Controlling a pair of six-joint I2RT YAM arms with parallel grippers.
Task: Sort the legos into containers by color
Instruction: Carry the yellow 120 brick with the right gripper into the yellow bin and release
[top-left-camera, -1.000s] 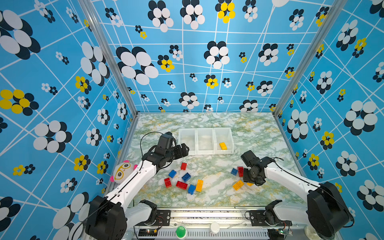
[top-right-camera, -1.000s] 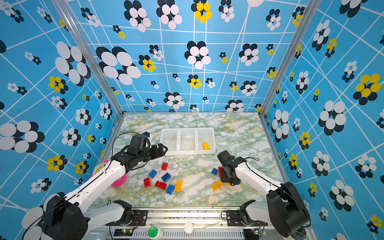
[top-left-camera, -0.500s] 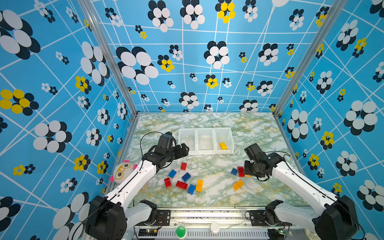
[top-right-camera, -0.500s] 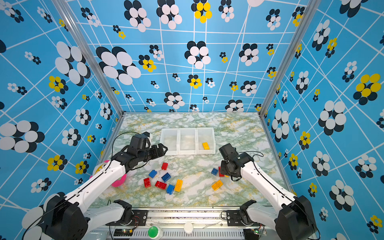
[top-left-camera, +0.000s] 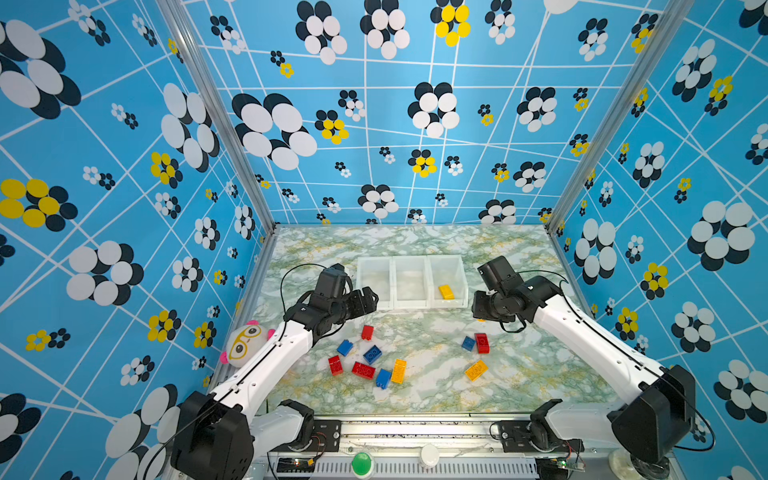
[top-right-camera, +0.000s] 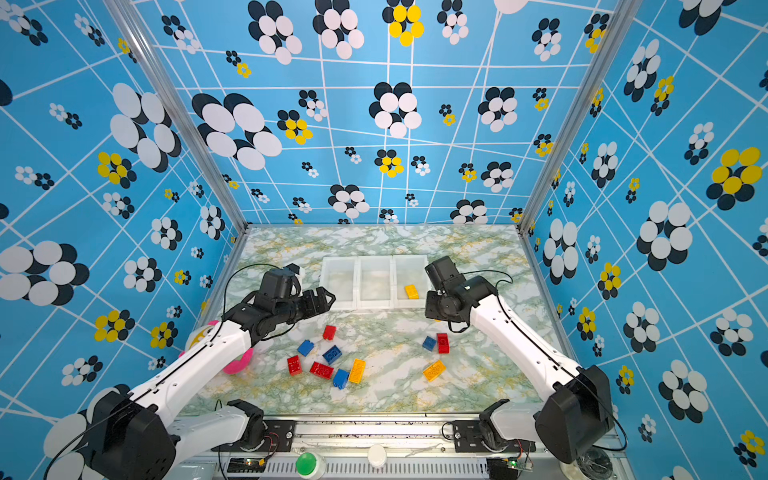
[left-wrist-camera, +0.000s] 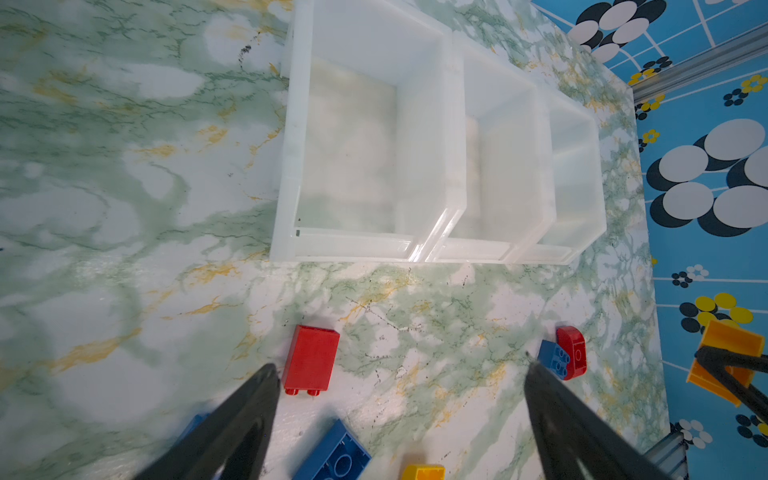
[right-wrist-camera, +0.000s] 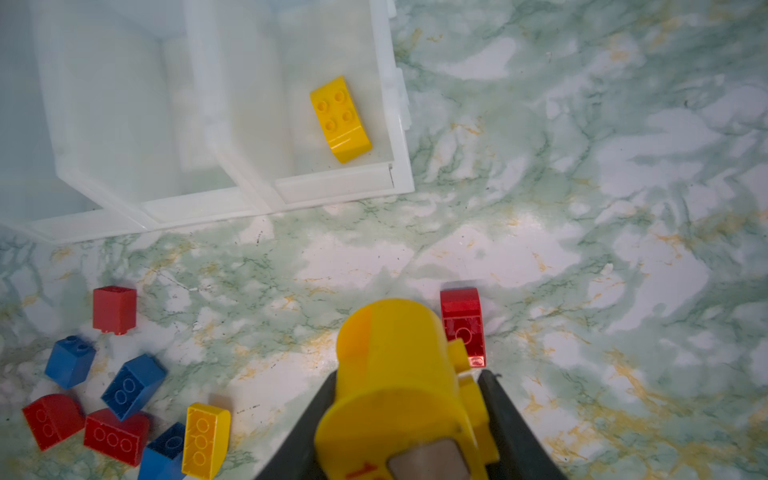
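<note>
Right gripper (right-wrist-camera: 407, 376) clamps the rounded yellow piece (right-wrist-camera: 386, 340) between its jaws.
Left gripper (left-wrist-camera: 400, 365) stands wide over the table (left-wrist-camera: 124, 208), a red brick (left-wrist-camera: 311, 364) just outside one jaw.

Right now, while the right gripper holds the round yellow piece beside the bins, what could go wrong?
1. The round yellow piece is smooth and bulky in the right gripper; it may twist or slip out before it reaches the bin.
2. The gripper is close beside the right bin; a sideways move could knock its wall and shift the joined bins.
3. Dropped on the yellow brick already inside, the piece might roll or bounce out.
</note>
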